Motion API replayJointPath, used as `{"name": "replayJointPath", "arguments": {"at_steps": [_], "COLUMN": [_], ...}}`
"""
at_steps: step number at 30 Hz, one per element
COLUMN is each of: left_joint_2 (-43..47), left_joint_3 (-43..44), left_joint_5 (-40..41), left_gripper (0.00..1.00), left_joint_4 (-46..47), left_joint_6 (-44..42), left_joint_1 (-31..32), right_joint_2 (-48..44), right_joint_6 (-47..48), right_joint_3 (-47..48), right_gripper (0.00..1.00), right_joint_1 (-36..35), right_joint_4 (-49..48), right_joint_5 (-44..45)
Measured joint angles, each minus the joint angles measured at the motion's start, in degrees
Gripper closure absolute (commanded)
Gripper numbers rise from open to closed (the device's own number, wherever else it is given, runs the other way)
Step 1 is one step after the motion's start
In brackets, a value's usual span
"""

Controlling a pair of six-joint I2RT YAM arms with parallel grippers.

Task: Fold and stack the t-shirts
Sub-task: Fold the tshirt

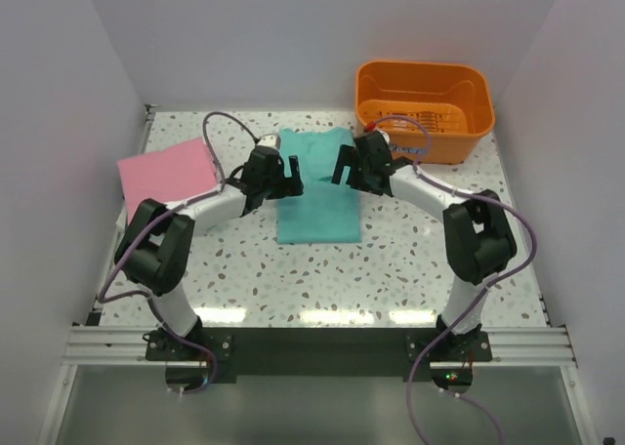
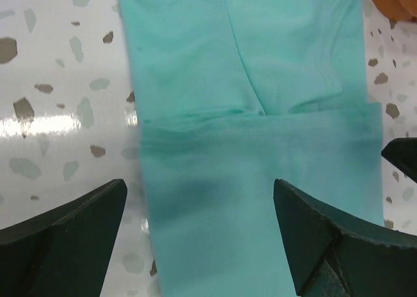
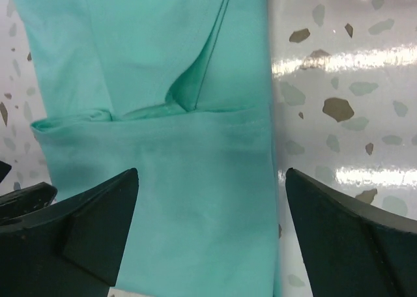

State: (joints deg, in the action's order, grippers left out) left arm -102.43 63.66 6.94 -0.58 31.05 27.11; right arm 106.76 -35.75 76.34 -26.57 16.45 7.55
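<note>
A teal-green t-shirt [image 1: 317,186] lies flat on the table's middle as a short rectangle, its sleeves folded in and its near end folded up over the middle. It also shows in the left wrist view [image 2: 260,114] and the right wrist view [image 3: 169,114]. A pink t-shirt [image 1: 166,171] lies folded at the far left. The darker blue-teal shirt is out of view. My left gripper [image 1: 290,175] is open and empty above the teal-green shirt's left edge. My right gripper [image 1: 345,167] is open and empty above its right edge. Neither holds cloth.
An orange plastic basket [image 1: 426,99] stands at the back right, close behind the right arm. The speckled table [image 1: 410,269] is walled by white panels on three sides.
</note>
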Motion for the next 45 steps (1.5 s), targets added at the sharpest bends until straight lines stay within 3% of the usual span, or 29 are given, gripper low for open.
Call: {"name": "replayJointPath", "arguments": {"at_steps": [7,12,14,16,21,26,29,30,31,33,34,40,45], "left_joint_2": [13.0,19.1,20.2,20.5,20.0,18.0,17.6,17.4,17.4,17.4,17.4,22.0,33.9], "left_joint_3": [-13.7,-23.4,-26.2,-28.1,-30.2,-30.5,-31.3,-31.6,-31.8,-32.3,-32.7,-35.9,-39.3], "left_joint_5": [-3.3,-4.9,-5.4,-5.8,-6.5,-7.8,-8.1,-8.2,-8.2,-8.2,-8.2,-7.9,-6.8], "left_gripper": [0.00,0.00,0.05,0.15,0.41,0.57,0.76,0.93,1.00,1.00,1.00,1.00,1.00], "left_joint_4": [0.9,1.9,2.1,2.8,4.9,7.8,9.2,9.7,9.7,10.1,10.5,9.4,2.4], "left_joint_6": [1.9,4.0,4.9,5.8,7.4,8.5,9.2,9.6,10.2,10.4,10.4,10.9,13.0], "left_joint_1": [0.5,2.5,3.4,4.0,4.1,4.2,4.5,4.8,5.1,5.7,5.9,8.3,14.5], "right_joint_2": [-9.4,-15.5,-16.7,-17.8,-17.8,-17.4,-17.4,-17.4,-17.5,-17.6,-17.8,-23.6,-36.6], "right_joint_6": [-1.4,-3.4,-4.1,-4.5,-5.5,-7.2,-8.5,-8.9,-9.2,-9.7,-9.9,-10.2,-9.9], "right_joint_3": [-13.8,-25.7,-28.9,-30.6,-32.8,-34.7,-36.0,-36.3,-36.6,-37.4,-37.9,-42.9,-49.3], "right_gripper": [0.02,0.09,0.15,0.21,0.49,0.56,0.62,0.65,0.67,0.81,0.98,1.00,1.00], "right_joint_1": [0.0,0.0,0.0,0.0,0.0,0.0,0.0,0.0,0.0,-0.1,-0.1,-0.5,-2.1], "right_joint_4": [-1.3,-2.9,-3.9,-5.9,-9.0,-12.6,-14.8,-15.4,-15.8,-16.5,-16.6,-14.5,-7.6], "right_joint_5": [-5.4,-9.5,-10.5,-11.4,-13.0,-15.0,-15.7,-15.9,-16.1,-16.3,-16.4,-16.6,-17.5]}}
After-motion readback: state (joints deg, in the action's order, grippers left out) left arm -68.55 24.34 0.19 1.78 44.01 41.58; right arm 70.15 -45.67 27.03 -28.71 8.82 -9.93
